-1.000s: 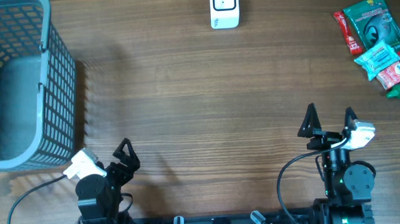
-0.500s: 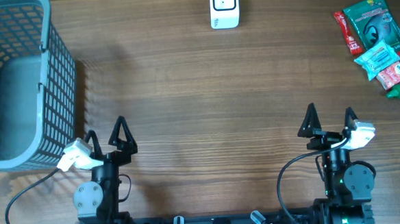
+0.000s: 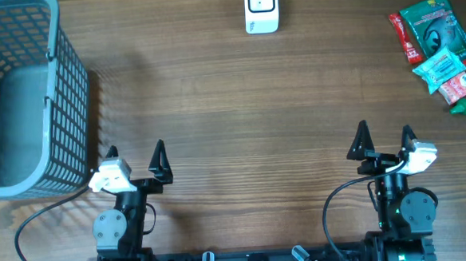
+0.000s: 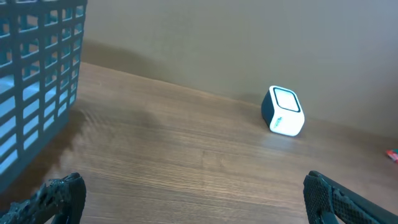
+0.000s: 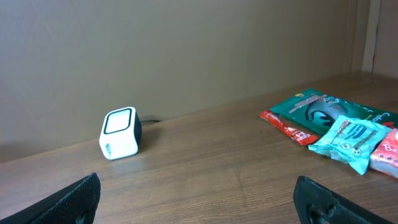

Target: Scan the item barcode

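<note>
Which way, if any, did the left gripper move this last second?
Yes. The left gripper swung counterclockwise to face straight ahead, one fingertip now close beside the basket.

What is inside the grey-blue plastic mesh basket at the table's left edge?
In the overhead view the grey-blue plastic mesh basket shows only its plain grey floor, with no item on it. Its left part runs off the picture, so that corner is unseen.

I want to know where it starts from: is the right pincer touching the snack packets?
Apart. The overhead view shows bare table between the open right pincer and the snack packets.
</note>
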### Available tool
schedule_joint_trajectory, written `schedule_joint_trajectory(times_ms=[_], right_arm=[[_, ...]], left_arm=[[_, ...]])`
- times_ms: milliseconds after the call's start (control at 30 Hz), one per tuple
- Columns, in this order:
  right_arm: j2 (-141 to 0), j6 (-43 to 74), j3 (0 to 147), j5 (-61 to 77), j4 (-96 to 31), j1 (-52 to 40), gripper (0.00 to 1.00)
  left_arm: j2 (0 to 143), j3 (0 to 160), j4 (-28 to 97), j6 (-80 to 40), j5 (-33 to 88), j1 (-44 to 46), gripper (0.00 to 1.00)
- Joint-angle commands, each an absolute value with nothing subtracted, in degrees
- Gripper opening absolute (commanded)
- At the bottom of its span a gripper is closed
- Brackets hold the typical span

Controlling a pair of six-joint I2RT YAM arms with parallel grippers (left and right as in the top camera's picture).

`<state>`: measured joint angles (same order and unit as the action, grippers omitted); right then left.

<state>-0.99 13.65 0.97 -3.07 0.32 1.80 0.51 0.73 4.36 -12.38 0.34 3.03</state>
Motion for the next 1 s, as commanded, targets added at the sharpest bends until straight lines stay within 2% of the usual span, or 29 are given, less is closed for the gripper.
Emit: schedule_joint_trajectory(times_ms=[0,667,900,967], right_arm=[[-0.2,13.6,0.4,-4.1,0.7,1.5,1.0],[-0.2,14.2,0.4,-4.0,0.7,1.5,1.0],[-0.3,-0.3,0.4,-2.9,0.6,1.5,1.0],[-0.3,-0.7,0.4,-2.8,0.5,1.5,1.0]], left_arm=[[0.2,0.3,4.4,-9.3,1.3,3.3,1.0],[0.3,0.3,4.3,-9.4,1.5,3.3,1.0],[0.3,0.3,4.3,-9.4,1.5,3.3,1.0],[0.3,0.3,4.3,-9.4,1.5,3.3,1.0]])
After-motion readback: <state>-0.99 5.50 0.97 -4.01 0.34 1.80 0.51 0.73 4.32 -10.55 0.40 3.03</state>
